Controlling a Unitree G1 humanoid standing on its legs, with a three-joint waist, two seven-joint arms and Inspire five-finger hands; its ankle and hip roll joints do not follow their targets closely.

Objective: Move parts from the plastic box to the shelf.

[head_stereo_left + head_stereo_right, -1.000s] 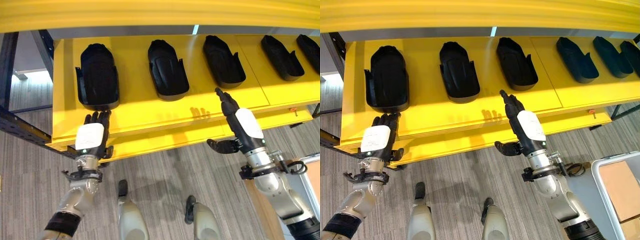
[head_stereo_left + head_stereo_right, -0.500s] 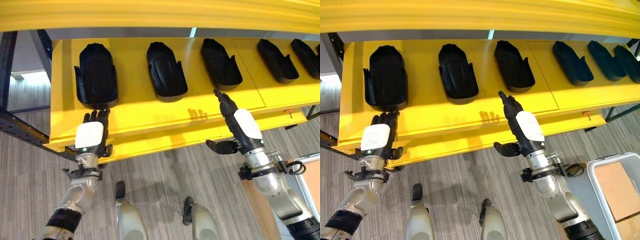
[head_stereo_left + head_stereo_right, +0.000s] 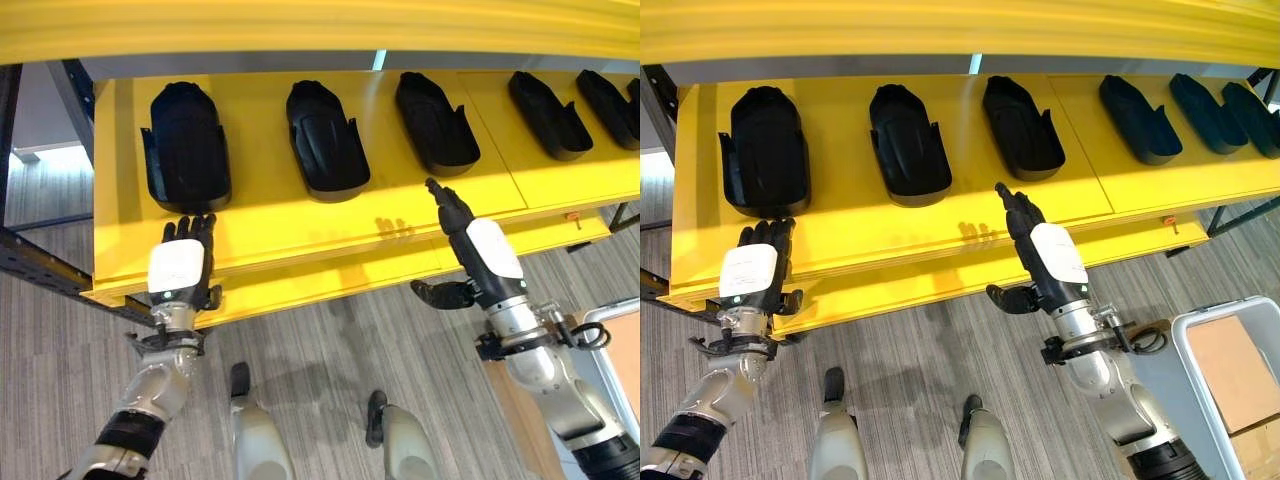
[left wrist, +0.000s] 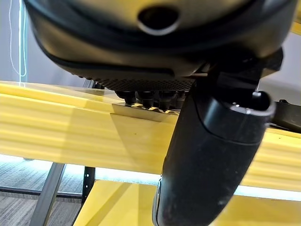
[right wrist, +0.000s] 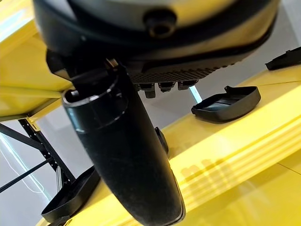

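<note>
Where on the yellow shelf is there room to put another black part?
The bare strip along the shelf's front edge, between the left hand and right hand, is free. Narrow gaps separate the black parts. The far right end looks crowded.

Parts in row on shelf.

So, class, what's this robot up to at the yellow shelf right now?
A humanoid robot is stocking a yellow shelf with black plastic parts. Six parts already lie in a row along it. Its left hand hovers flat above the shelf's front edge, just before the leftmost part. Its right hand reaches out with straight fingers towards the third part, holding nothing. A plastic box sits on the floor to its right.
</note>
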